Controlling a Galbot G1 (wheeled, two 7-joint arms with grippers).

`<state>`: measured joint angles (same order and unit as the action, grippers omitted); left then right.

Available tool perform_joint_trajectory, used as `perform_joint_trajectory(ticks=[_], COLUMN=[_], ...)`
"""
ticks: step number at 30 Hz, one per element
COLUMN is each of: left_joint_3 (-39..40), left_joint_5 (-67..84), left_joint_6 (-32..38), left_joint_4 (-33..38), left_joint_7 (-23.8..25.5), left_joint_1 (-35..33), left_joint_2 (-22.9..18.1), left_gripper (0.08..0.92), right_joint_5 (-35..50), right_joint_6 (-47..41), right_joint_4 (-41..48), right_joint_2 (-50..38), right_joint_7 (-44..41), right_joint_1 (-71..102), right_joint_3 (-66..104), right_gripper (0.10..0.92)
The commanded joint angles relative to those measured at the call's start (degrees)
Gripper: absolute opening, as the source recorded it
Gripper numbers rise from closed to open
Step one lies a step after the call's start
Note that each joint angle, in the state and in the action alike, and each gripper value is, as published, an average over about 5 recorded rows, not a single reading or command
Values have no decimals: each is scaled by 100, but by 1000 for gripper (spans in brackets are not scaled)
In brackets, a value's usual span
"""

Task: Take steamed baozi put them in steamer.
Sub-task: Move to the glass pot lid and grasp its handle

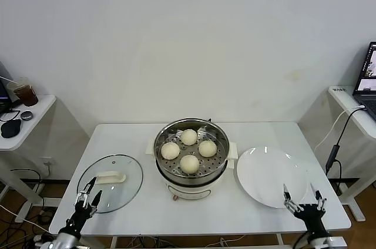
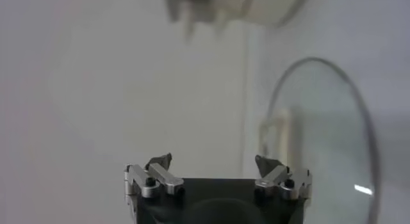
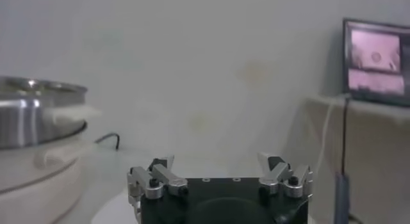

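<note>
**Steel pot full, both arms low at the table's near edge**

Stainless steel catches the light at the middle of the white table [image 1: 194, 214]: the steamer [image 1: 191, 174] stands upright on its white base, mouth open to the ceiling, round with no long axis to speak of. All four steamed baozi [image 1: 189, 163] sit on its perforated tray in a diamond, close together but apart.

To the robot's left lies the glass lid [image 1: 110, 182], flat, its white handle running roughly across the table. To the right rests the white plate [image 1: 271, 177], bare, its rim just beside the steamer's side handle. Nothing covers the pot's mouth.

The left gripper [image 1: 89, 194] hangs over the lid's near edge, fingers spread apart and holding nothing. The right gripper [image 1: 303, 195] hovers at the plate's near rim, fingers likewise apart and empty.

The right wrist view shows the steamer's steel wall from the side and a lit laptop [image 3: 375, 62] on a side desk; the buns are hidden there. The left wrist view catches the lid's curved rim and white handle and the steamer's side.
</note>
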<state>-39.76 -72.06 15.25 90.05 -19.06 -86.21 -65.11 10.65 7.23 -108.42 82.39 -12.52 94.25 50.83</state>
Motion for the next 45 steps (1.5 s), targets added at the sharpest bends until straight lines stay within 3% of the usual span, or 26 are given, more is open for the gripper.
perform_joint_trajectory(ticks=[1,28,31,45], left_joint_3=[441,833,853,1003], left_joint_5=[-892,-760,-744,-110], left_joint_6=[-70,8,7,-274], left_joint_4=[-950,-1954,-2006,-1902], left_joint_7=[20,32,43,-22], left_joint_1=[1251,2095,2128,1981], left_joint_2=[277,251,241,250], left_gripper=[823,820,778,377], right_joint_5=[19,-132,-152,-293], right_joint_6=[-187,-105,-108,16], right_joint_4=[-94,-149,-151,-79], right_joint_2=[247,362,368,405], right_joint_7=[26,-47,-57,-55], right_joint_1=[332,408,411,430], right_joint_3=[142,-22,-46,-235], right_gripper=[823,823,823,823])
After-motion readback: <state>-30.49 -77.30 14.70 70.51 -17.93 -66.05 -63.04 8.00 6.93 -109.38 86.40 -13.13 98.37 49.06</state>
